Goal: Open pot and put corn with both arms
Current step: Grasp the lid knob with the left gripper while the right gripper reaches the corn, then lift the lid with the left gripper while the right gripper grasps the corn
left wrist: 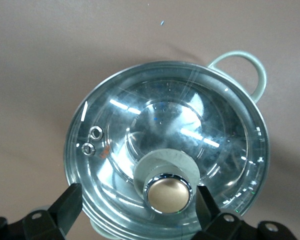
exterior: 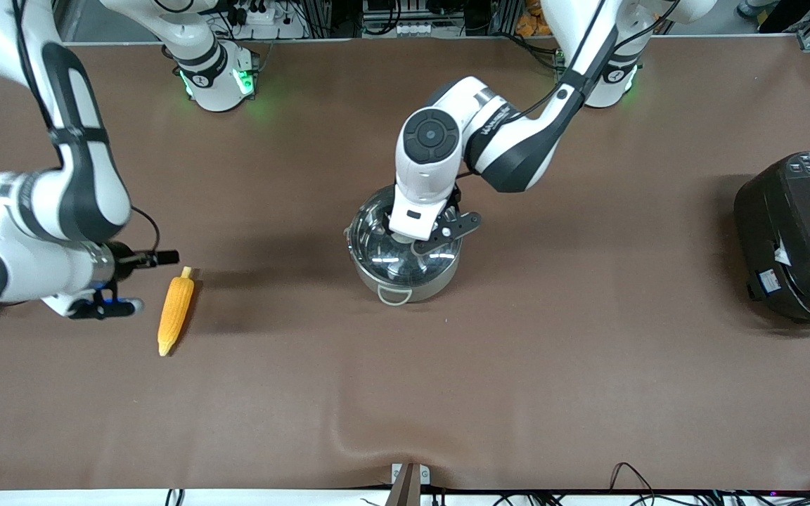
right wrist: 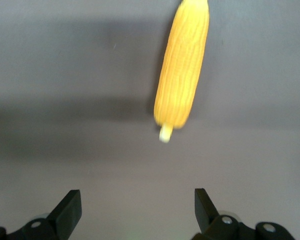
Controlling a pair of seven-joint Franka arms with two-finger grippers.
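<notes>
Corn: the corn (exterior: 176,310) (right wrist: 182,70) lies flat on the brown counter (exterior: 405,393) toward the right arm's end, nearer the front camera than the pot; in the front view it sits at about 9 o'clock from the pot, well apart from it, pale stub end pointing to about 12 o'clock, tapered tip to about 6 o'clock.

Right end effector: the right end effector (exterior: 113,284) (right wrist: 137,210) is just beside the corn, at about 9 o'clock of it in the front view; its fingers (right wrist: 70,207) stand wide apart with nothing between them, and the cob is not touched.

Pot: the pot (exterior: 405,256) (left wrist: 165,150) stands upright near the middle of the counter, one loop handle (exterior: 394,296) (left wrist: 250,67) facing the front camera; its clear glass lid (exterior: 377,232) (left wrist: 140,120) is seated on the rim.

Knob: the brass-coloured knob (left wrist: 168,194) rises from the lid's centre.

Left end effector: the left end effector (exterior: 415,242) (left wrist: 140,205) is over the lid, its fingers (left wrist: 65,207) spread either side of the knob and not closed on it.

Rice cooker: a black rice cooker (exterior: 799,235) sits at the left arm's end, about 3 o'clock from the pot, well apart.
</notes>
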